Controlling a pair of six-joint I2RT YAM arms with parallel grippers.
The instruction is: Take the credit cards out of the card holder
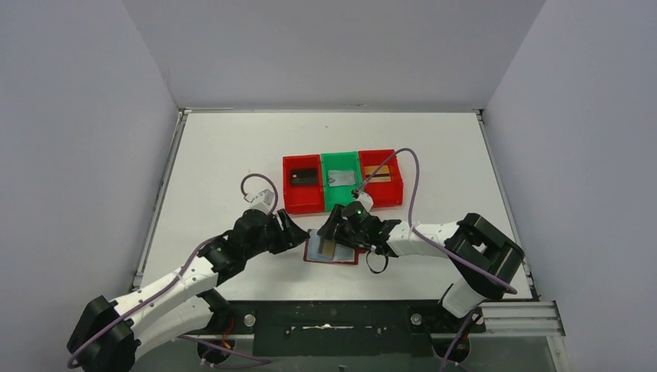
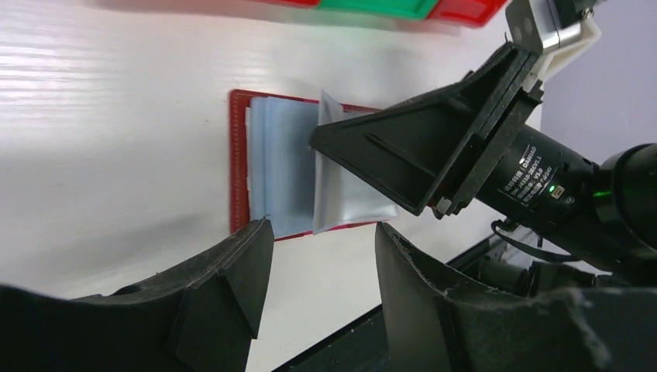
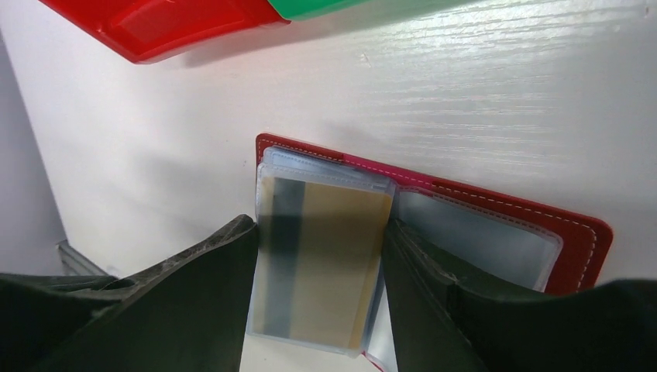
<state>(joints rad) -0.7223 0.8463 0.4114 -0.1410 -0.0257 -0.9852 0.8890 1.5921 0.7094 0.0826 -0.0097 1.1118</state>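
Observation:
The dark red card holder (image 1: 346,256) (image 3: 503,205) lies open on the white table, its pale blue-grey sleeves showing. My right gripper (image 1: 331,230) (image 3: 319,225) reaches down onto it. Its two fingers press against both long edges of a clear sleeve with a gold-yellow credit card (image 3: 333,256) inside, crossed by a dark stripe. In the left wrist view that sleeve (image 2: 341,178) stands lifted off the card holder (image 2: 239,155). My left gripper (image 1: 298,232) (image 2: 321,232) is open at the holder's left edge, one fingertip (image 2: 259,232) at its corner, bare table between the fingers.
Three bins stand in a row just behind the holder. The left red bin (image 1: 290,190) has a dark card (image 1: 304,177) in it. A silvery card (image 1: 339,178) lies in the green bin (image 1: 341,198), a gold one (image 1: 377,172) in the right red bin (image 1: 397,184).

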